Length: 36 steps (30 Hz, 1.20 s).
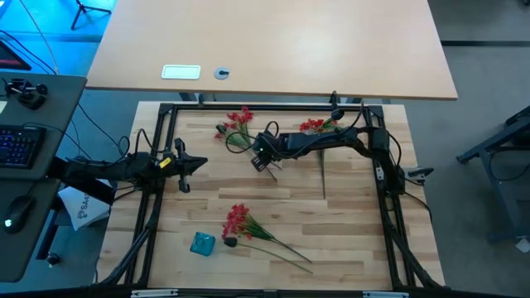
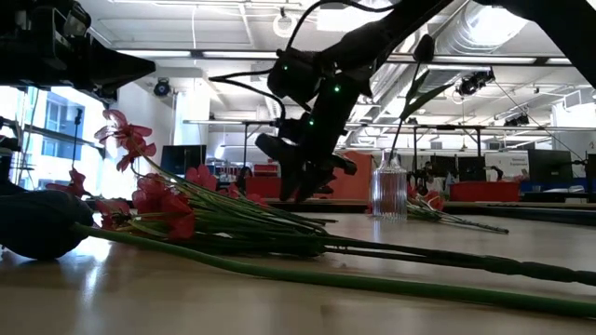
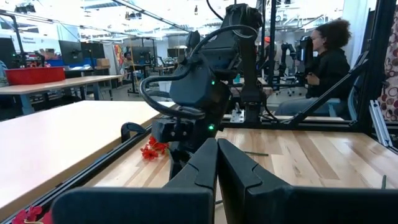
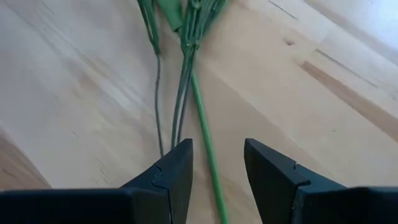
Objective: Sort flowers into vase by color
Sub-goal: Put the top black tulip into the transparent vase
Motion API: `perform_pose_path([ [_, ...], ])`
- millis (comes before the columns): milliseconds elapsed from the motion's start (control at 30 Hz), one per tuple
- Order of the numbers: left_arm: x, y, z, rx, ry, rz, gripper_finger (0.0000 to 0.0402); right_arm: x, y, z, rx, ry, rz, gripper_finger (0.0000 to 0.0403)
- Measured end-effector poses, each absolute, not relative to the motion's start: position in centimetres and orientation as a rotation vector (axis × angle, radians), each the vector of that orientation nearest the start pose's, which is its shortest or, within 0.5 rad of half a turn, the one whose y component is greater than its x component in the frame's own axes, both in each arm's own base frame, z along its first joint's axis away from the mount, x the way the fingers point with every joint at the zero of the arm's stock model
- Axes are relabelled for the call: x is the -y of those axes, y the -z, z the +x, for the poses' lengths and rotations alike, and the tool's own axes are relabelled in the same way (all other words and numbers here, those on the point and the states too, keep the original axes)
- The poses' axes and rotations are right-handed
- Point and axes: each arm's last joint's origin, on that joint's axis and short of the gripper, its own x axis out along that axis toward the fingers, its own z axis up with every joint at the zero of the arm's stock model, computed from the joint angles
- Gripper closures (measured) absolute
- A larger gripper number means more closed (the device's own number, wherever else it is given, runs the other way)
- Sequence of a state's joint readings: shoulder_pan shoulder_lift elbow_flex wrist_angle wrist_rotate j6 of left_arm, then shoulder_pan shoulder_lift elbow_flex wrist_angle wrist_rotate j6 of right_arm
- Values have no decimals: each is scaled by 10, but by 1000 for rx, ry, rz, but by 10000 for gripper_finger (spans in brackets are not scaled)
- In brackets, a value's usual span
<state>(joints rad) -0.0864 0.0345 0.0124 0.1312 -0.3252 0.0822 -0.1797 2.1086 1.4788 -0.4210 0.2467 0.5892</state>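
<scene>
Three bunches of red-pink flowers on green stems lie on the wooden table: one at the far left (image 1: pixel 238 124), one at the far right (image 1: pixel 315 126), one near the front (image 1: pixel 240 222) with a dark bud (image 1: pixel 230 242). My right gripper (image 1: pixel 265 164) points down over the stems of the far-left bunch. It is open, and in the right wrist view (image 4: pixel 217 155) its fingers stand on either side of a thick green stem (image 4: pixel 202 118), with thinner stems (image 4: pixel 171 124) beside one finger. My left gripper (image 1: pixel 197 163) waits shut at the table's left side. A clear ribbed vase (image 2: pixel 389 191) stands far back.
A small teal object (image 1: pixel 202 242) sits near the front left, beside the near bunch. A black frame (image 1: pixel 248 106) borders the wooden table. Bare wood lies in the middle between the bunches. A person (image 3: pixel 323 59) sits in the room beyond the table.
</scene>
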Motion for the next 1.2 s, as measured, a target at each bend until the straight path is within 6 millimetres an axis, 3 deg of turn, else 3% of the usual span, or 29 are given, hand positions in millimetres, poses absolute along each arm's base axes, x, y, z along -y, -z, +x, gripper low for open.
perform_pose_path([
  [267, -1, -178, 97, 97, -243, 59, 402, 90, -151, 428, -879, 726, 578, 264],
  [467, -1, -178, 97, 97, -243, 59, 402, 88, -140, 433, -902, 629, 616, 264],
  [867, -1, -178, 97, 97, -243, 59, 402, 89, -140, 431, -938, 628, 446, 264],
  [1200, -1, -178, 97, 97, -243, 59, 401, 79, -125, 436, -974, 561, 397, 265],
])
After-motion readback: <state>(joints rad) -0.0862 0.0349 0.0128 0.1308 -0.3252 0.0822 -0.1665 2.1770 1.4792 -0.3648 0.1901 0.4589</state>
